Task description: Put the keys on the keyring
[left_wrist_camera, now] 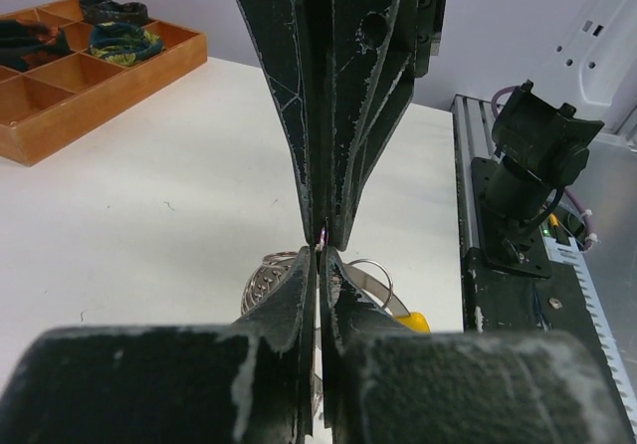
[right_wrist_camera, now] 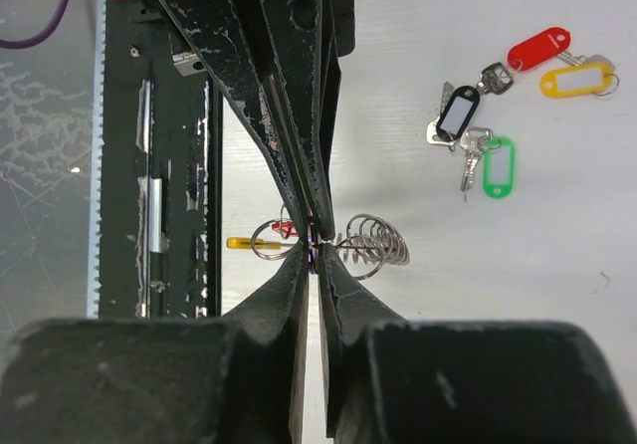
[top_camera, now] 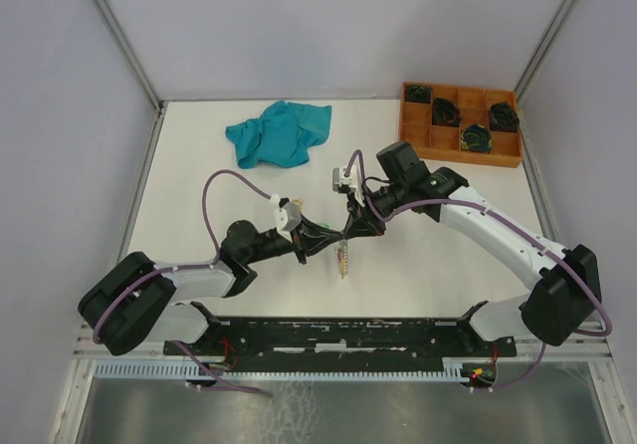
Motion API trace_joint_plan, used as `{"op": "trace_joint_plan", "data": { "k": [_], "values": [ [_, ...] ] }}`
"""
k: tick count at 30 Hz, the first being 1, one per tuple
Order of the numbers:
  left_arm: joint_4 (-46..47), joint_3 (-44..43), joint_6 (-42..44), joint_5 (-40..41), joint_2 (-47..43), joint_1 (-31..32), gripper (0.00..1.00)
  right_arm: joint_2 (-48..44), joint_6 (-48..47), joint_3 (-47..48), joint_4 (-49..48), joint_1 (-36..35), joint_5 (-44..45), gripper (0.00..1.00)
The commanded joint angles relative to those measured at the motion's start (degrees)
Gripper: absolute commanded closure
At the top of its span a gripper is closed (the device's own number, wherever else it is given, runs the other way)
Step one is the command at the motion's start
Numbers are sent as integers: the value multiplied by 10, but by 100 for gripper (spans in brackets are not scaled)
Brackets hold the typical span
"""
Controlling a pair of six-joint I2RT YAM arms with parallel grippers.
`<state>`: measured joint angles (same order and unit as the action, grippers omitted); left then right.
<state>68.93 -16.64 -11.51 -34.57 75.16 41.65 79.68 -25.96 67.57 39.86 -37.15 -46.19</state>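
Our left gripper (left_wrist_camera: pixel 318 263) and right gripper (right_wrist_camera: pixel 314 257) clench tip to tip on the keyring (right_wrist_camera: pixel 370 245). In the right wrist view, the keys (right_wrist_camera: pixel 468 130) lie at two o'clock. We should pry the wire gently and avoid twisting it.

The keys (right_wrist_camera: pixel 474 148) at two o'clock in the right wrist view are bright bare metal with glossy plastic tags, on a matt white surface (right_wrist_camera: pixel 518 285). The keyring (right_wrist_camera: pixel 370 243) is thin shiny wire with a yellow plastic sleeve; the right claw (right_wrist_camera: pixel 315 261) is matt black, scuffed pale along its edges. The tray (top_camera: pixel 460 155) at one o'clock overhead is plain wood.
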Motion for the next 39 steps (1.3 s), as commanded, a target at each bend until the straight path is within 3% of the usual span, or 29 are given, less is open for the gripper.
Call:
{"op": "trace_joint_plan", "data": {
  "k": [1, 4, 18, 32, 39],
  "values": [
    [-19, -5, 16, 55, -22, 2, 97, -12, 14, 9, -23, -1, -4, 78],
    [-25, 12, 19, 87, -39, 1, 97, -17, 33, 6, -43, 0, 12, 65],
    [38, 76, 21, 86, -57, 1, 97, 63, 188, 31, -163, -1, 237, 53],
    [-6, 80, 1, 72, -123, 5, 97, 235, 185, 30, -287, -46, 142, 58],
    [-14, 77, -4, 64, -125, 8, 97, 304, 149, 65, -289, -72, 119, 59]
  ]
}}
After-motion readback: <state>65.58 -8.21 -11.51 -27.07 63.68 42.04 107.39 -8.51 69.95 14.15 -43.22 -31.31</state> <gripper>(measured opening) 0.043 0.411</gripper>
